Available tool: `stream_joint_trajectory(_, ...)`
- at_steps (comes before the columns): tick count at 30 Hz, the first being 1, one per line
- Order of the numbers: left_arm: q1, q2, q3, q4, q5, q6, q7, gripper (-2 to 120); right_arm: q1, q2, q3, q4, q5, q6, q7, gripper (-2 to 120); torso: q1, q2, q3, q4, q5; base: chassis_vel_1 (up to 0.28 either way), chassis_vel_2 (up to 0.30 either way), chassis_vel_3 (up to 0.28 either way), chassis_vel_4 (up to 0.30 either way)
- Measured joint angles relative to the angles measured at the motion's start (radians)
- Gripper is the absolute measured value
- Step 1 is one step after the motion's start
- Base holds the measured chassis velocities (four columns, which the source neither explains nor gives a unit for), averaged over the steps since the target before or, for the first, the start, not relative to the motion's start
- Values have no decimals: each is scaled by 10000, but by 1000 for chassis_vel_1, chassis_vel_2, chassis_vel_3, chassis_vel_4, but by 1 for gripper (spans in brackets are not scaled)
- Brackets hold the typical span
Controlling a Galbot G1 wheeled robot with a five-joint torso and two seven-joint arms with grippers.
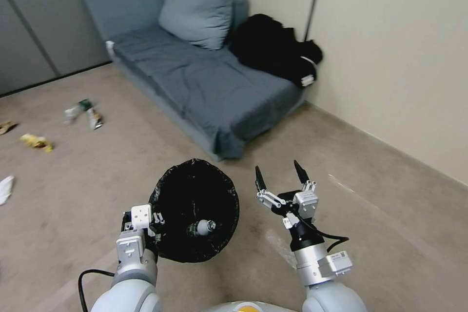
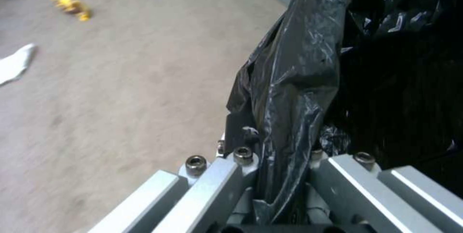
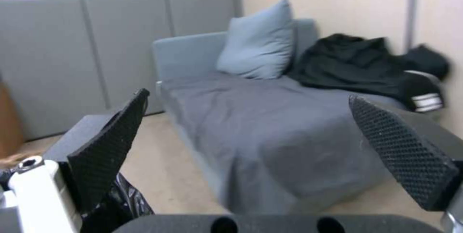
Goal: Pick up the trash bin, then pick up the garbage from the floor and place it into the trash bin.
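Observation:
The trash bin (image 1: 195,190), lined with a crinkly black bag (image 2: 294,73), hangs above the floor in front of me. My left gripper (image 1: 155,220) is shut on its near rim, the bag pinched between the fingers (image 2: 240,131). A small clear bottle (image 1: 201,227) lies inside the bin. Garbage lies on the floor to the far left: foil wrappers (image 1: 84,112), a yellow wrapper (image 1: 37,142), crumpled brown paper (image 1: 7,126) and white tissue (image 1: 6,188). My right gripper (image 1: 278,169) is open and holds nothing, just right of the bin, pointing toward the sofa.
A grey sofa (image 1: 204,83) with a pillow (image 1: 197,9) and black clothing (image 1: 275,48) stands ahead against the wall (image 1: 399,58). Bare carpet (image 1: 97,175) stretches between me and the litter on the left. A black cable (image 1: 90,275) trails by my left arm.

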Motion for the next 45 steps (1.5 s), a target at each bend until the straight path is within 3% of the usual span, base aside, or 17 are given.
stream_joint_trajectory(45,-23,-63,81,93,48,-41,-45,1,39,64,64,-80,-119,63,-107,100,1,0,0,-3,0,102,103,104,103)
